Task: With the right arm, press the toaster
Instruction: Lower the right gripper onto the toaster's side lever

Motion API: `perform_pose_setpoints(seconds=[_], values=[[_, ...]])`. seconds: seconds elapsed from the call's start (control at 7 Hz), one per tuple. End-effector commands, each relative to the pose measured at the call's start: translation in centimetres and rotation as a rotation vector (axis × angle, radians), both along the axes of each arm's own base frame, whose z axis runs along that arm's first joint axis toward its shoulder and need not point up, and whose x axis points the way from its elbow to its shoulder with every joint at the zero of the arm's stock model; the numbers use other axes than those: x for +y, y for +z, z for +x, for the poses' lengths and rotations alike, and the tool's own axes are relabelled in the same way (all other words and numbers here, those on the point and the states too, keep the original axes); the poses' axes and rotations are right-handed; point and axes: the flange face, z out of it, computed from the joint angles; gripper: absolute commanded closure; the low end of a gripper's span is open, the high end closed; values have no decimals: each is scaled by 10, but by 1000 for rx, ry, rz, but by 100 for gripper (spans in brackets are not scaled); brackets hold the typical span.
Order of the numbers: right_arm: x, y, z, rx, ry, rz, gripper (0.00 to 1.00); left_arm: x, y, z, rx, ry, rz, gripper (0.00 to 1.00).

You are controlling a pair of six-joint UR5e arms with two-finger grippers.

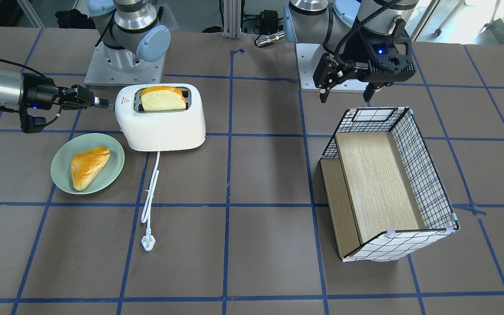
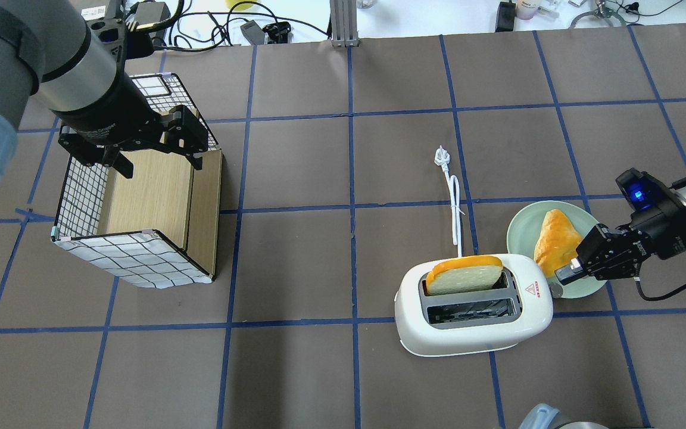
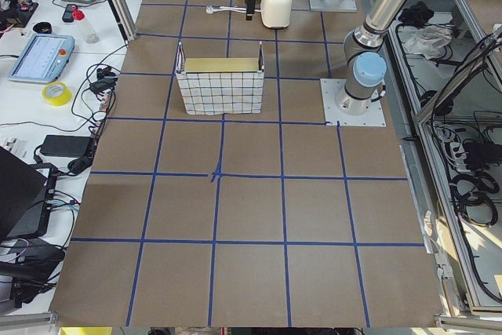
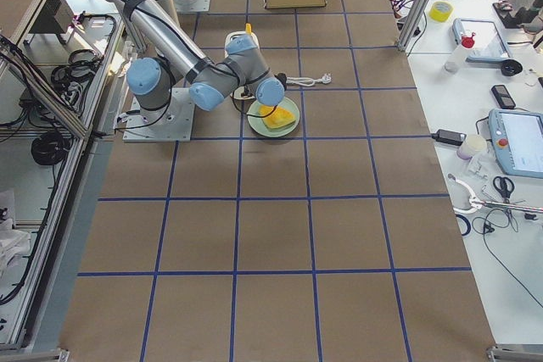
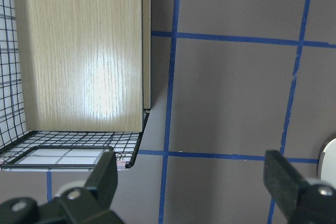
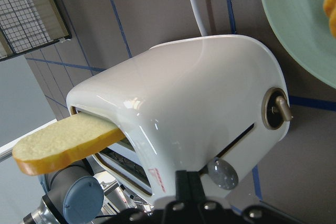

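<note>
The white toaster [image 1: 164,120] stands on the table with a slice of bread [image 1: 163,99] sticking up from one slot. It also shows in the overhead view [image 2: 474,322]. My right gripper [image 1: 102,102] is shut and empty, slanted downward, its tips just off the toaster's lever end [image 2: 562,275]. In the right wrist view the shut fingertips [image 6: 187,182] sit right beside the grey lever knob [image 6: 222,173]; I cannot tell if they touch. My left gripper [image 1: 346,94] is open and empty above the near rim of the basket [image 2: 134,259].
A green plate [image 1: 59,175] with a pastry [image 1: 88,166] lies beside the toaster, under my right wrist. The toaster's white cord [image 1: 151,188] and plug [image 1: 148,243] trail across the table. The wire basket [image 1: 422,170] with a wooden insert stands on my left side.
</note>
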Motion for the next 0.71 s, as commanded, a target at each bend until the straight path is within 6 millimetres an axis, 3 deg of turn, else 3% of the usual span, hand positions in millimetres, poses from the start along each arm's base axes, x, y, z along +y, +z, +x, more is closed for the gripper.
perform_pose_setpoints(seconds=[0.0,0.57], values=[[3,-5,-1,11,22,18,100,0,0,0,0,0,1,0],[0,-23,-4,8,25,32,100,0,0,0,0,0,1,0]])
